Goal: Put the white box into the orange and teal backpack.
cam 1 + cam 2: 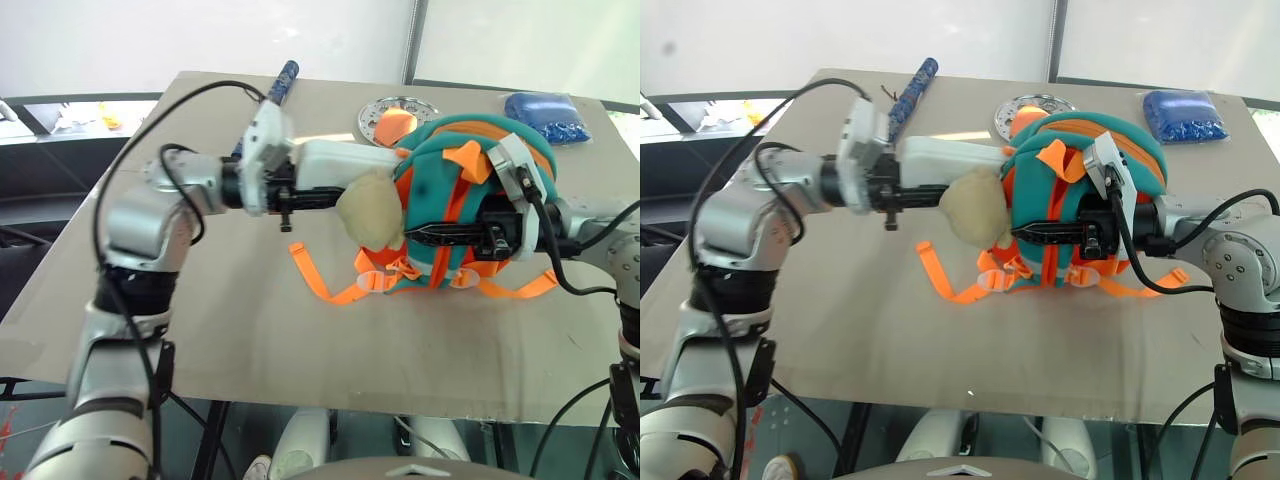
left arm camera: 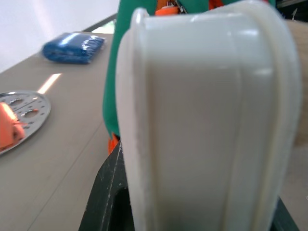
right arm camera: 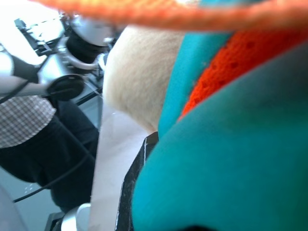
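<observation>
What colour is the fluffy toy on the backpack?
Beige, a pale cream. The plush toy on the backpack shows best in the right eye view.

Each arm consists of rounded silver-grey metallic segments joined by black collars. Black cables loop outside the housings: one arcs from the left upper arm over to the wrist, another curls along the right forearm. A white angular module is mounted at each wrist, ahead of a black mechanical block. The left claw [image 1: 300, 200] and the right claw [image 1: 1025, 233] each carry two slim black fingers. The left upper arm has a black band below the silver shoulder shell.
</observation>
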You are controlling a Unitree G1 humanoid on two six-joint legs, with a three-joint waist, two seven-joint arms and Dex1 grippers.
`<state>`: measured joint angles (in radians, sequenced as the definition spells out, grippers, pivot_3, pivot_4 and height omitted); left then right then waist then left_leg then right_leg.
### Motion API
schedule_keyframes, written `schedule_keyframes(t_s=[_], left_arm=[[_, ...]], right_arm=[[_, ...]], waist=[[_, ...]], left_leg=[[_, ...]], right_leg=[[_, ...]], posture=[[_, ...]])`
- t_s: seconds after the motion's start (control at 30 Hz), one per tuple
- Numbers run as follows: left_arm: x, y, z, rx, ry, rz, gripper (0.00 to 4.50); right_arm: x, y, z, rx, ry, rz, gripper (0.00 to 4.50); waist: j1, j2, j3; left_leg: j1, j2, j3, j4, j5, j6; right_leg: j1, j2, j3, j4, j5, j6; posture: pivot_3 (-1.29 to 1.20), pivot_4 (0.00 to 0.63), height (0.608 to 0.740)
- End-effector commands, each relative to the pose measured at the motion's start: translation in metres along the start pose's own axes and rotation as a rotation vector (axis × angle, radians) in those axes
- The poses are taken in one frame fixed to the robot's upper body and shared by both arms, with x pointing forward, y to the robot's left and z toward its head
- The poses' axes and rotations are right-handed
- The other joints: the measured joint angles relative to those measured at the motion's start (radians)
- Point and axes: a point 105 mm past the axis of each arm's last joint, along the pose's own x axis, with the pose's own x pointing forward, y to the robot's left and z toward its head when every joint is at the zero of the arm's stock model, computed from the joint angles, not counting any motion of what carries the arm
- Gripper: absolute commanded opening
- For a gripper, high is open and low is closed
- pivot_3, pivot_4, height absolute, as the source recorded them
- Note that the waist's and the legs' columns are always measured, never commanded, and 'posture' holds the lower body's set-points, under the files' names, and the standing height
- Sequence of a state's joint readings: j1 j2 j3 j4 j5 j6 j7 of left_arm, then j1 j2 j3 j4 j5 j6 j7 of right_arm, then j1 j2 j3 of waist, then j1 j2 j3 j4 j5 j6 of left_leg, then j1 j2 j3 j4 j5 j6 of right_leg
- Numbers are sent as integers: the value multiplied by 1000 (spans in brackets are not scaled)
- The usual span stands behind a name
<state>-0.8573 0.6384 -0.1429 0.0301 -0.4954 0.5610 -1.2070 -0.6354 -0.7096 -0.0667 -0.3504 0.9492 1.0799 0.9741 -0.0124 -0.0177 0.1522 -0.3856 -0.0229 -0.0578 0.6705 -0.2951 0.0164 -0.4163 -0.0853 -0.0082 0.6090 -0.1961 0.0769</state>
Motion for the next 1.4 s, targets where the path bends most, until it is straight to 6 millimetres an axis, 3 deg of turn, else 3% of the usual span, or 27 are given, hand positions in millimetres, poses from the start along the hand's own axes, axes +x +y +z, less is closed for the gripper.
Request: schedule_keyframes(t_s=[0.03,0.23,0.43,0.5,0.53,0.57,0.6,0.63,0.7,0.8,0.87,1.03,1.13,1.23,1.4], left_arm=[[29,-23,7,19,5,-226,1054],[55,-21,-8,32,104,-334,1054],[112,-25,-24,151,183,-316,1054],[125,-28,-30,102,173,-284,1054],[127,-27,-31,65,168,-269,2069],[121,-24,-32,66,166,-252,2234],[113,-17,-26,59,133,-218,2703],[98,-6,-15,36,87,-170,3233],[68,7,3,-55,14,-126,3879],[14,11,17,-219,-33,-144,3879],[-11,9,19,-274,-43,-144,3879],[-45,5,29,-392,-115,-108,3879],[-51,-3,32,-385,-130,-86,3879],[-39,-23,29,-355,-98,-116,3879],[8,-30,2,-288,-16,25,3879]], right_arm=[[3,16,11,-77,-30,63,25],[3,19,8,-92,-43,43,25],[4,19,3,-115,-74,-54,25],[2,12,-4,-113,-70,-148,25],[1,9,-7,-117,-64,-184,0],[0,5,-8,-114,-69,-222,0],[-1,2,-9,-108,-71,-247,0],[-2,-3,-11,-107,-71,-292,0],[-5,-13,-15,-105,-56,-357,0],[-8,-25,-19,-111,-43,-430,0],[-8,-29,-19,-118,-44,-446,0],[-6,-41,-17,-123,-57,-477,0],[-3,-46,-15,-131,-63,-478,0],[0,-48,-12,-132,-72,-470,0],[7,-43,-12,-129,-72,-423,0]], waist=[[-4,0,0],[-2,0,0],[10,0,0],[12,0,0],[14,0,0],[15,0,0],[14,0,0],[13,0,0],[8,0,0],[-16,1,0],[-29,1,0],[-18,1,0],[-15,1,0],[-18,1,0],[-4,0,0]], left_leg=[[0,0,0,0,0,0],[0,0,-1,0,0,0],[1,-1,-2,2,0,1],[1,-1,-2,2,0,1],[1,-1,-2,2,0,1],[1,-1,-2,2,0,1],[2,-1,-2,2,-1,1],[2,-1,-2,3,-1,1],[3,-1,-2,3,-1,1],[4,0,-4,3,-1,1],[5,0,-5,1,0,1],[4,-1,-6,1,0,1],[4,-1,-6,3,0,1],[5,-1,-6,2,0,1],[5,-1,-5,3,0,1]], right_leg=[[0,0,0,0,0,0],[0,1,0,0,0,0],[3,0,0,0,0,0],[3,0,0,0,0,0],[3,0,0,0,0,0],[3,0,0,0,0,0],[3,0,0,0,0,0],[3,0,0,0,0,0],[3,0,0,0,0,0],[3,1,2,1,0,0],[2,1,3,3,0,0],[3,0,3,2,0,0],[3,0,3,1,0,1],[3,0,3,1,0,0],[3,0,4,1,0,0]], posture=[[0,150,733],[0,150,733],[0,150,733],[0,150,733],[0,150,733],[0,150,733],[0,150,733],[0,150,733],[0,150,733],[0,150,733],[0,150,733],[0,150,733],[0,150,733],[0,150,733],[0,150,733]])
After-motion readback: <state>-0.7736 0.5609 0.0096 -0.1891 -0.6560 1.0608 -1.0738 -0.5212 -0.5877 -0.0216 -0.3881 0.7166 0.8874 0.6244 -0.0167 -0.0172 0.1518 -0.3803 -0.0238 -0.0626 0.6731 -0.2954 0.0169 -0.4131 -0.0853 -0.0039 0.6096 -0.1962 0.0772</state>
